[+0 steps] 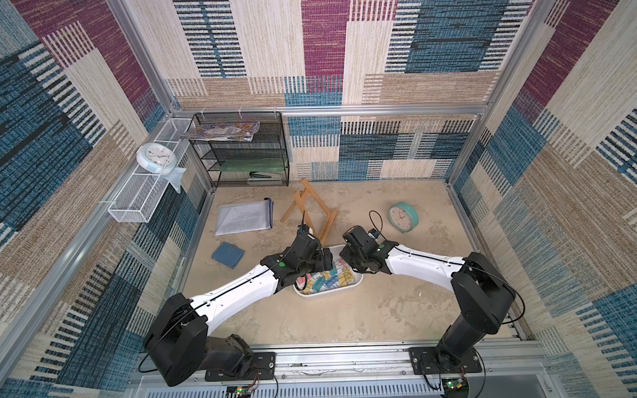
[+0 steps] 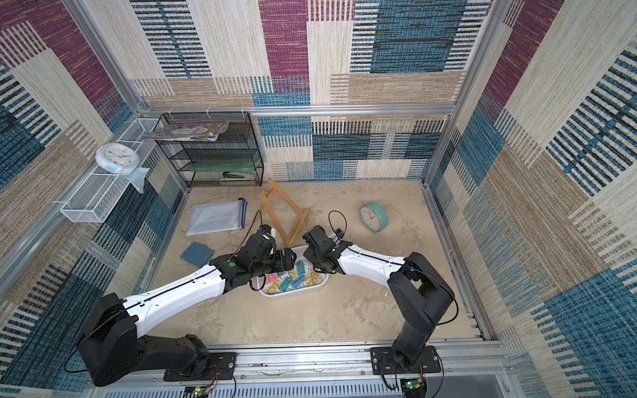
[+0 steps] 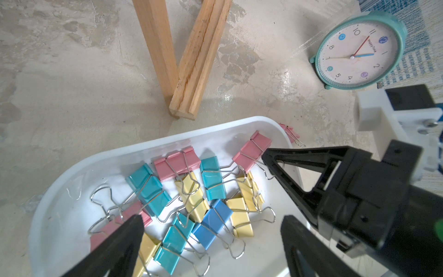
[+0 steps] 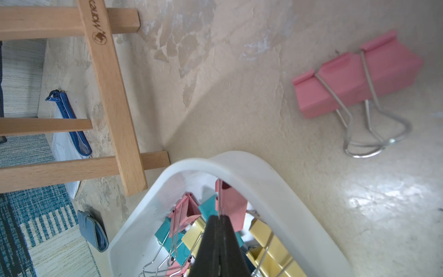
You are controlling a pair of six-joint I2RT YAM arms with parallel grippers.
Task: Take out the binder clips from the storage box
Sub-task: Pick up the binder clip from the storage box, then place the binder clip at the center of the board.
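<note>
The shallow white plastic storage box (image 3: 143, 146) with rounded corners sits mid-table. Small pastel metal binder clips (image 3: 191, 199) in pink, yellow, teal and blue lie jumbled over its floor, their thin wire handles crossing one another. A loose pink clip (image 4: 354, 81) lies flat on the table just outside the box's rounded end, with its handles folded out.

The right gripper (image 4: 219, 219) reaches down into that same end of the box with its fingertips pressed together. A wire handle runs up between them. It seems to belong to the pink clip (image 4: 231, 203) standing on edge near the box wall, though the view is too close and soft to be sure. The left gripper (image 3: 212, 218) hangs over the middle of the box, fingers spread wide with nothing between them.

In both top views the two black wrists cover the far half of the box (image 1: 358, 279), so only the nearer clips show. A light wooden folding easel frame (image 1: 310, 210) lies beyond the box, one foot just beside its far rim. A round teal alarm clock (image 1: 402, 216) stands farther beyond, to the box's right. A clear zip pouch of papers (image 1: 244, 218) and a flat blue wallet (image 1: 227, 255) lie well apart to the box's left.
</note>
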